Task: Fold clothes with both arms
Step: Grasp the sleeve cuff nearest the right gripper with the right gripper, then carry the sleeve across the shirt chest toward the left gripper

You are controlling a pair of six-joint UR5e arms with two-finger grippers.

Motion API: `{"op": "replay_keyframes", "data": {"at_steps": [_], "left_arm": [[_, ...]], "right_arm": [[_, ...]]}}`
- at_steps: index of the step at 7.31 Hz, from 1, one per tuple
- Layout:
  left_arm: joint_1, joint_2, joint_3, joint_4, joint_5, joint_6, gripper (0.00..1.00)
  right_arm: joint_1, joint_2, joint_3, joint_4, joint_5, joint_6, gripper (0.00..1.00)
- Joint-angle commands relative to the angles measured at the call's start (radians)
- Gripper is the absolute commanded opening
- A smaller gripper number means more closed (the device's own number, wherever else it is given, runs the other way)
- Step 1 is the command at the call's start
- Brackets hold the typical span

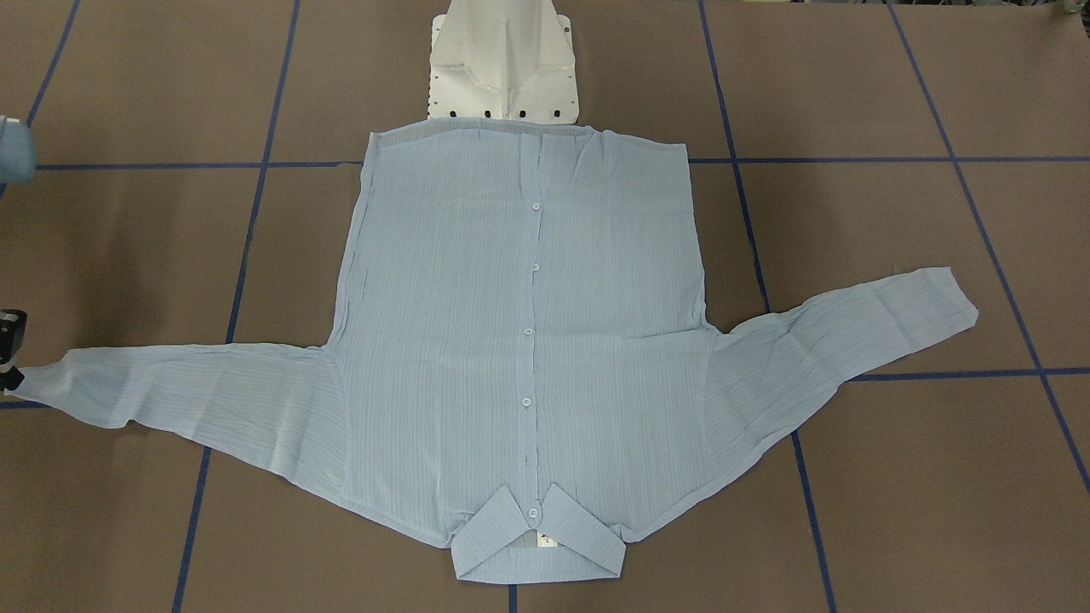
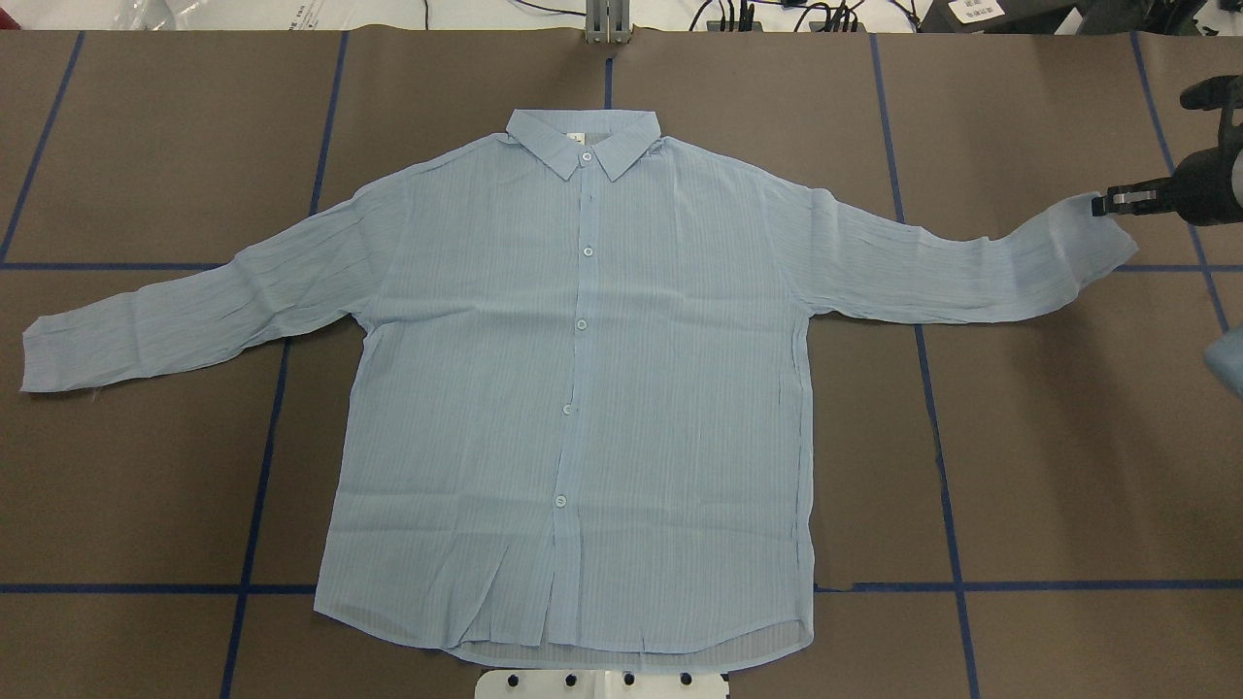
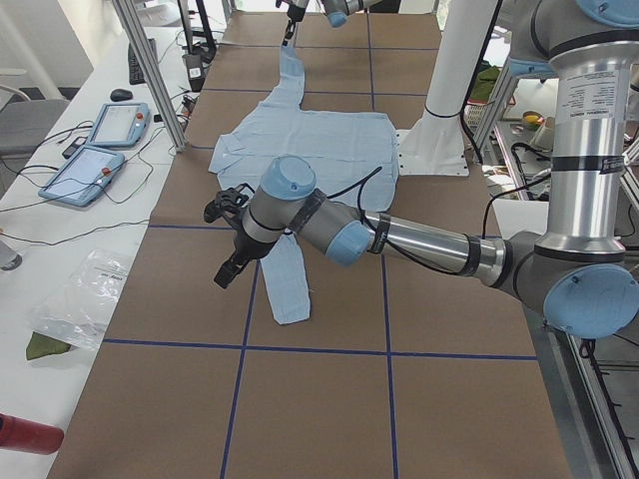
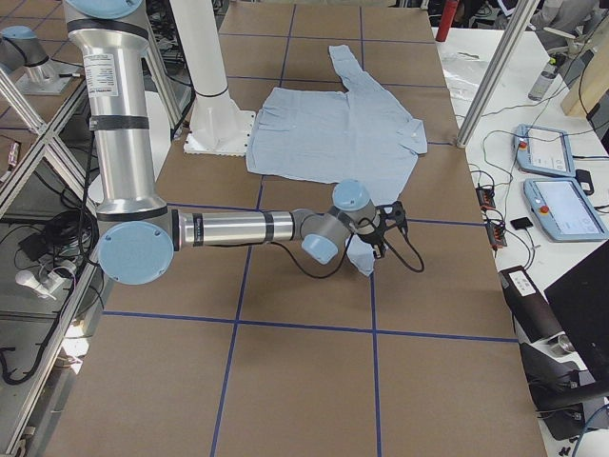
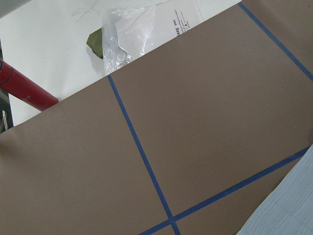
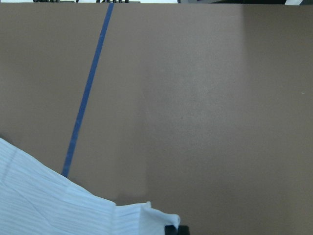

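The light blue striped shirt (image 2: 583,388) lies flat and buttoned, front up, collar (image 2: 583,146) at the far side, both sleeves spread out. My right gripper (image 2: 1107,202) is shut on the cuff of the sleeve on my right, which is lifted slightly; it also shows in the exterior right view (image 4: 376,249) and at the front view's left edge (image 1: 7,375). The right wrist view shows the bunched cuff (image 6: 146,215). My left gripper (image 3: 225,277) shows only in the exterior left view, above the table beside the other sleeve (image 3: 288,279); I cannot tell whether it is open.
The white pedestal base (image 1: 502,68) stands at the shirt's hem. Blue tape lines (image 2: 927,388) grid the brown table. A side bench holds two tablets (image 3: 105,125), a plastic bag (image 3: 85,299) and a red cylinder (image 5: 24,90). Metal posts (image 3: 150,70) stand at the table's edge.
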Motion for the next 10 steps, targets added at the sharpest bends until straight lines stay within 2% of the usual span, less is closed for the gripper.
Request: {"op": "replay_keyframes", "data": {"at_steps": [1, 2, 3, 4, 5, 7, 8, 9, 10], "left_arm": [[0.000, 0.000, -0.001, 0.000, 0.000, 0.000, 1.00], [0.000, 0.000, -0.001, 0.000, 0.000, 0.000, 1.00], [0.000, 0.000, 0.000, -0.001, 0.000, 0.000, 1.00], [0.001, 0.000, 0.000, 0.000, 0.000, 0.000, 1.00], [0.000, 0.000, -0.001, -0.001, -0.002, -0.002, 1.00], [0.000, 0.000, 0.000, 0.000, 0.000, -0.002, 1.00], [0.000, 0.000, 0.000, 0.000, -0.002, -0.002, 1.00], [0.000, 0.000, 0.000, 0.000, -0.002, -0.002, 1.00], [0.001, 0.000, 0.003, 0.000, -0.002, -0.002, 1.00]], "right_arm": [[-0.166, 0.144, 0.190, -0.335, -0.207, 0.233, 0.00], [-0.286, 0.301, 0.183, -0.519, -0.356, 0.364, 0.00], [-0.371, 0.464, 0.163, -0.721, -0.459, 0.443, 0.00], [-0.408, 0.556, 0.140, -0.777, -0.478, 0.512, 0.00], [-0.434, 0.635, 0.096, -0.779, -0.519, 0.575, 0.00], [-0.495, 0.796, -0.051, -0.753, -0.625, 0.568, 0.00], [-0.534, 0.848, -0.143, -0.596, -0.712, 0.566, 0.00], [-0.564, 0.870, -0.241, -0.431, -0.756, 0.559, 0.00], [-0.588, 0.886, -0.289, -0.382, -0.762, 0.555, 0.00]]}}
